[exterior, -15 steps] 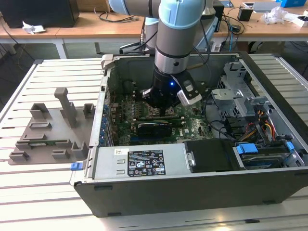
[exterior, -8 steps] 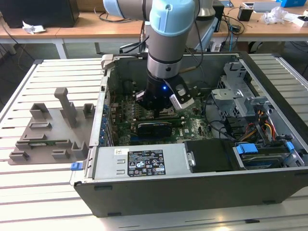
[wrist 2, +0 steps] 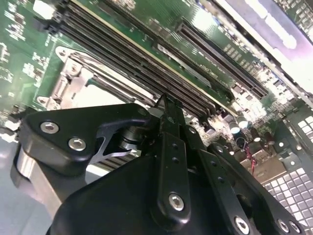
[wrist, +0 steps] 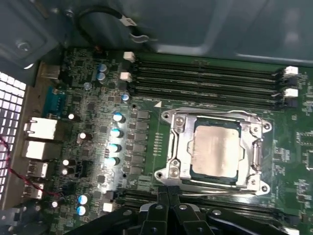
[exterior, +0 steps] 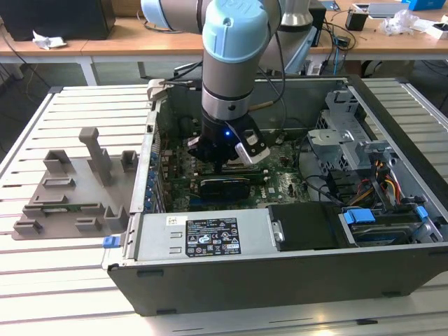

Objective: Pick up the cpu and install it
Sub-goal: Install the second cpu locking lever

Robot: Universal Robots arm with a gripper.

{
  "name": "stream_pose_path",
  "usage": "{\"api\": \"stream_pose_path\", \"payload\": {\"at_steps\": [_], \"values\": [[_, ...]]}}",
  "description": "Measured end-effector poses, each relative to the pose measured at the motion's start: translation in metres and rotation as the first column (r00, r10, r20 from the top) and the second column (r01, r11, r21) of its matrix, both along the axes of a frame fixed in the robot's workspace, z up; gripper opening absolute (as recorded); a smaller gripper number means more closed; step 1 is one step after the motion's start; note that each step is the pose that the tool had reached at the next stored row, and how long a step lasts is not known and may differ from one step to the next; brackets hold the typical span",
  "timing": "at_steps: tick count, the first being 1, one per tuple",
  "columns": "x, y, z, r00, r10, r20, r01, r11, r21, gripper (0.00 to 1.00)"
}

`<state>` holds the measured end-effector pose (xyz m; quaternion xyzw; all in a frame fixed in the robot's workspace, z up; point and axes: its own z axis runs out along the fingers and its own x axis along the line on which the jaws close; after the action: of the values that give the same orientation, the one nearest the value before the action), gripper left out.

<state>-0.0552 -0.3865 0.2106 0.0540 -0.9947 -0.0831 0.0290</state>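
Exterior view: the arm [exterior: 234, 63] reaches down into an open computer case [exterior: 280, 238] lying on a slatted worktop [exterior: 70, 105]. The jaws [exterior: 225, 159] sit low over the green motherboard [exterior: 280, 178], near its middle. A grey plastic tray [exterior: 73, 189] with raised blocks lies on the worktop at the exterior view's left, beside the case and well apart from the jaws.

Second wrist view: the black fingers [wrist 2: 168, 122] meet at their tips with no gap showing between them (closed, with nothing seen in their grip). Behind them run the long memory slots [wrist 2: 146, 54], and part of the metal socket frame [wrist 2: 73, 73] lies just beyond the tips.

First wrist view: the cpu [wrist: 216, 151] lies flat inside the socket frame [wrist: 215, 149], silvery top upward, seated within the metal edges. The fingertips [wrist: 167, 193] stand just beside the frame's edge, apart from the cpu. Memory slots [wrist: 205, 81] run along the frame's far side.
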Motion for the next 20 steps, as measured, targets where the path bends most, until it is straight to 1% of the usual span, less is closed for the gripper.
{"api": "stream_pose_path", "payload": {"at_steps": [2, 4, 5, 10, 15, 17, 20], "values": [[-0.001, -0.0001, -0.0008, 1.0, 0.003, 0.0, -0.003, 1.0, 0.0043, 0.11], [-0.004, 0.0, -0.0022, 0.9999, 0.014, 0.0002, -0.014, 0.9998, 0.0154, 0.11], [-0.006, -0.0001, -0.0034, 0.9998, 0.018, 0.0001, -0.018, 0.9997, 0.017, 0.11], [-0.006, 0.0001, -0.0074, 0.9997, 0.026, 0.0002, -0.026, 0.9994, 0.0211, 0.11], [-0.006, 0.005, -0.0083, 0.9994, 0.035, 0.0003, -0.035, 0.9992, 0.0223, 0.11], [-0.006, 0.0086, -0.0088, 0.9991, 0.042, 0.0003, -0.042, 0.9989, 0.023, 0.11], [-0.006, 0.0102, -0.0097, 0.9989, 0.048, 0.0004, -0.048, 0.9985, 0.0252, 0.11]]}}
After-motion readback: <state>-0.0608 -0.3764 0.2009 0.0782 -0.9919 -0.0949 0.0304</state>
